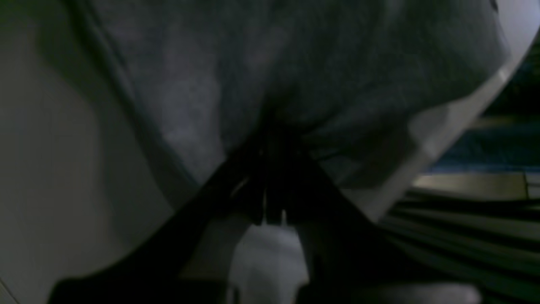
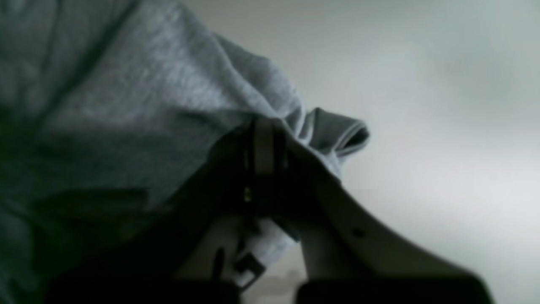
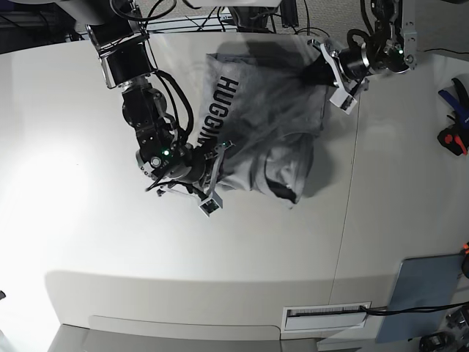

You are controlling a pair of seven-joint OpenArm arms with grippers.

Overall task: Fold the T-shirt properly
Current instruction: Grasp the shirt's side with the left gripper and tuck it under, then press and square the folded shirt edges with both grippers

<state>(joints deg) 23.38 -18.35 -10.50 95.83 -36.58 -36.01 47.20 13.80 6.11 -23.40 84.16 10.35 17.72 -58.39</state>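
Two black arms of boxy and rounded segments, looped with black cables. A green light glows near the right wrist. At 9 o'clock the right gripper point(image 3: 212, 155) has black fingers point(image 2: 263, 145) on pale mounts, one with a dark screw hole. At 1 o'clock the left gripper point(image 3: 314, 67) carries a white block.

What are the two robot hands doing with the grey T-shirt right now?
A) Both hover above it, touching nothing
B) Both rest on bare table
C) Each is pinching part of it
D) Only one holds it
C: the left hand and the right hand are each closed on cloth of the T-shirt.
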